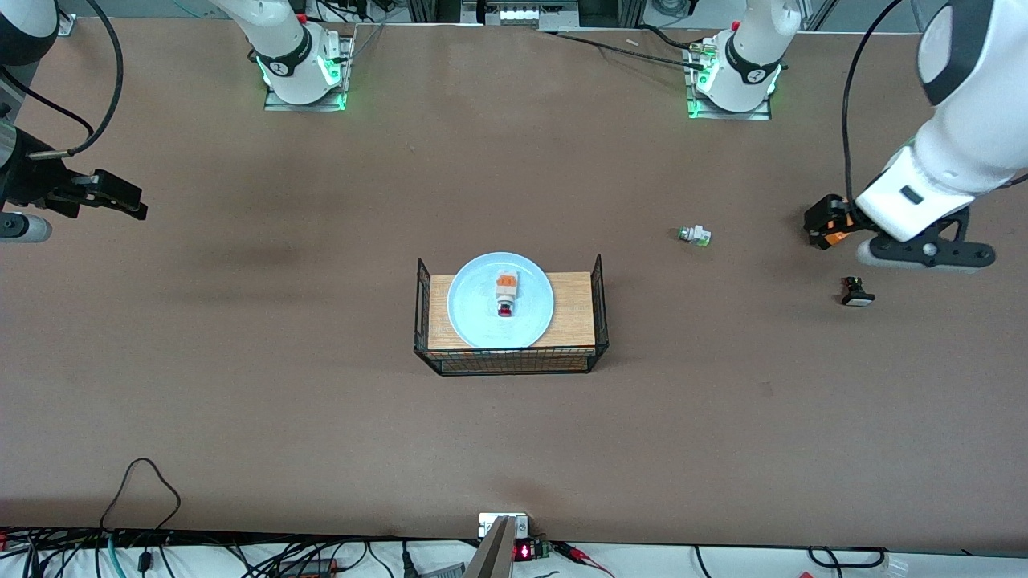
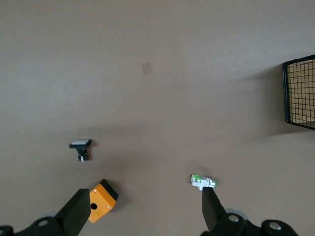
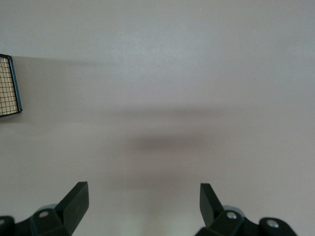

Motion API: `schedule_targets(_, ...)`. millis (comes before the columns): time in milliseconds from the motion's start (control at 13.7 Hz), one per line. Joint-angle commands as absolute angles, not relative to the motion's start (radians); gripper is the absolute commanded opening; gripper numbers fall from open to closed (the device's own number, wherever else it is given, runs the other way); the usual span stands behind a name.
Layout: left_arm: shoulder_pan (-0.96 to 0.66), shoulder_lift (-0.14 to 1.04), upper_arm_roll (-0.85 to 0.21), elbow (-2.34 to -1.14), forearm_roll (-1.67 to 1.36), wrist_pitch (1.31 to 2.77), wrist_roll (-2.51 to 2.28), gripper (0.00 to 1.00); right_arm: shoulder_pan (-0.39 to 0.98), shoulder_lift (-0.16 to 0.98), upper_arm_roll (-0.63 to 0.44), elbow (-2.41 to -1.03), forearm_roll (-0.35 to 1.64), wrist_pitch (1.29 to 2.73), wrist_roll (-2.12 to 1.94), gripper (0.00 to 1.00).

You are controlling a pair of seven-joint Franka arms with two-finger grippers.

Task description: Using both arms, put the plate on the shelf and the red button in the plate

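Red button point(image 1: 505, 296) on plate point(image 1: 500, 300) in tray point(image 1: 574, 313); left gripper point(image 2: 142, 211) at 3 o'clock, right gripper point(image 3: 143, 202) at 9, both spread, empty.

The right gripper point(image 3: 142, 204) hangs over bare brown table point(image 3: 197, 73), its two dark fingers point(image 3: 76, 201) spread wide apart with nothing between them. A soft shadow lies on the surface beneath. A corner of the wire basket point(image 3: 11, 88) shows at the edge.
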State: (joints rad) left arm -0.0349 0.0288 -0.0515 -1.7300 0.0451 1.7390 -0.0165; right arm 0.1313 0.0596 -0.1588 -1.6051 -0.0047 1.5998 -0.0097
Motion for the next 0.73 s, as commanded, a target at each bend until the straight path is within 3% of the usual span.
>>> schedule_targets(0,-0.058,-0.054,-0.003,-1.807,0.014,1.775,0.049,1.0,0.13,0.061,-0.156,-1.586,-0.002,1.58,-0.025,1.0)
schedule_targets(656,-0.072,-0.054,0.025,-1.783,0.063,1.72,0.052,1.0,0.135,0.058,-0.155,-1.585,-0.002,1.578,-0.032,1.0)
